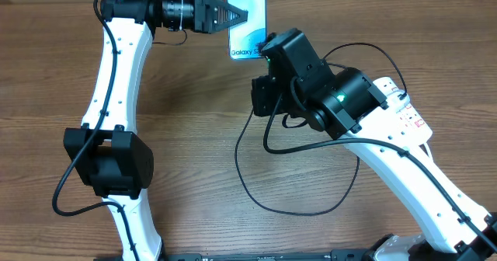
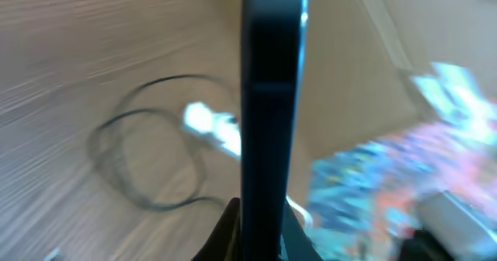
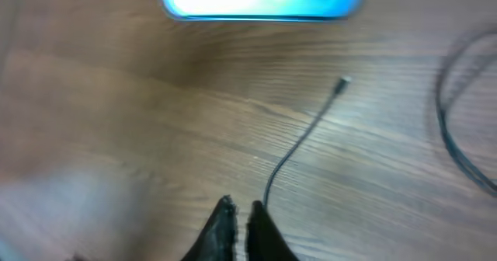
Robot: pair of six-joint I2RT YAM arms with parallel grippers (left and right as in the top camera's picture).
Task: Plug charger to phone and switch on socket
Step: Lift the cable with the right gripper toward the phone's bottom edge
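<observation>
My left gripper (image 1: pixel 237 16) is shut on the phone (image 1: pixel 248 12) and holds it at the far edge of the table, blue screen up in the overhead view. In the left wrist view the phone (image 2: pixel 272 98) shows edge-on between the fingers (image 2: pixel 260 226). My right gripper (image 3: pixel 241 210) is shut on the charger cable (image 3: pixel 299 137), whose connector tip (image 3: pixel 342 82) points toward the phone (image 3: pixel 260 1) a short way off. The rest of the charger (image 1: pixel 307 213) loops loosely on the table. The socket (image 1: pixel 408 113) lies at the right, partly hidden under my right arm.
The wooden table (image 1: pixel 186 137) carries both arms. A blurred colourful object (image 2: pixel 388 168) lies right of the phone in the left wrist view. A blurred white object (image 2: pixel 210 127) sits inside a black cable loop (image 2: pixel 116 152).
</observation>
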